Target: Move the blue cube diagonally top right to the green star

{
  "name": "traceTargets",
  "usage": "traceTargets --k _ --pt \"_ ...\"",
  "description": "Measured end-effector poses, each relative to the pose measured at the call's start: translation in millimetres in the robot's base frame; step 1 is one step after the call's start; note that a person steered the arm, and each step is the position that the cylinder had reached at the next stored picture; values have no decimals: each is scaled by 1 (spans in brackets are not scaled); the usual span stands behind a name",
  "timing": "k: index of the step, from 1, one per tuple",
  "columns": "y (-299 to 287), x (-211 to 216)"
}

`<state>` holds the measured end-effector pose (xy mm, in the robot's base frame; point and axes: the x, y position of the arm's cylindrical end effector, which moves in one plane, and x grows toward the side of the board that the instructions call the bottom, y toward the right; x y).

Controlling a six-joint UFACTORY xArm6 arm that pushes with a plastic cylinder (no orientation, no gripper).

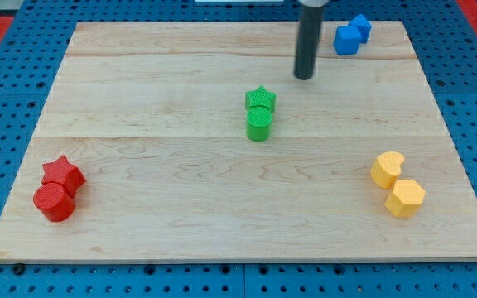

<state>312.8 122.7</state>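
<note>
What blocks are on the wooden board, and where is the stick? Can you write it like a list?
tip: left of the blue blocks, up-right of the green ones, touching none
blue cube: top right, against another blue block
green star: centre, touching green cylinder
red pair: bottom left
yellow pair: right

The pale wooden board (180, 66) carries paired blocks: the blue cube (347, 40) touching a second blue block (360, 26) right of the tip (305, 78), green star (260, 98) and cylinder (258, 123) below-left, yellow blocks (387, 169) (405, 198) lower right, red star (63, 173) and cylinder (54, 201) far lower left.
</note>
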Motion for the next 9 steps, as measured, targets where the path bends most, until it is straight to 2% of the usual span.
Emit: traceTargets --k 1,3,7,8,9 --pt "56 -22" --pt "100 -44" --pt "94 -52" --pt "65 -56" --pt "10 -52"
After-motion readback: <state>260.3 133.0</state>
